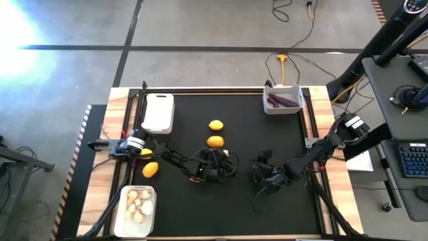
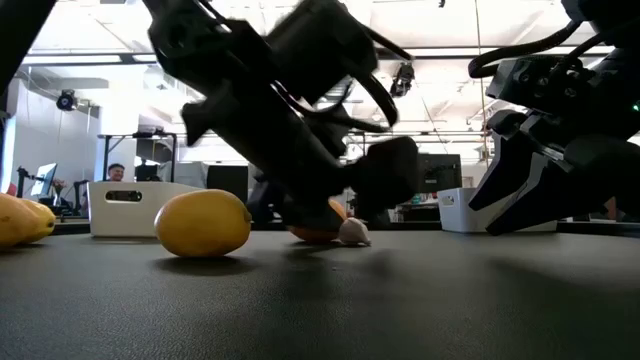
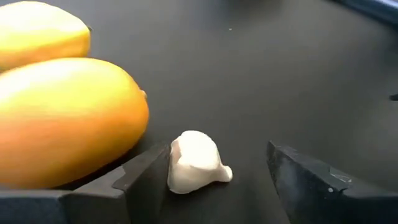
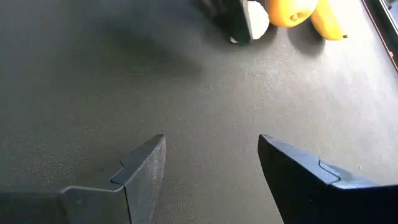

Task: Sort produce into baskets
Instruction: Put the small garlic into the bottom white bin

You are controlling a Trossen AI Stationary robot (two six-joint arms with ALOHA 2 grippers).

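Two baskets [image 1: 283, 106] already hold produce, but one whitish piece [image 3: 194, 162] waits between the open left gripper [image 3: 214, 180], while the right gripper [image 4: 211, 165] hovers open and empty.

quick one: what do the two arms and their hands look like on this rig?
Both arms are dark and slim, with black cables looped along their links. The left arm has a white band near its base; the right arm carries a white block near its base. The left hand and right hand each have two flat, wedge-shaped dark grey fingers.
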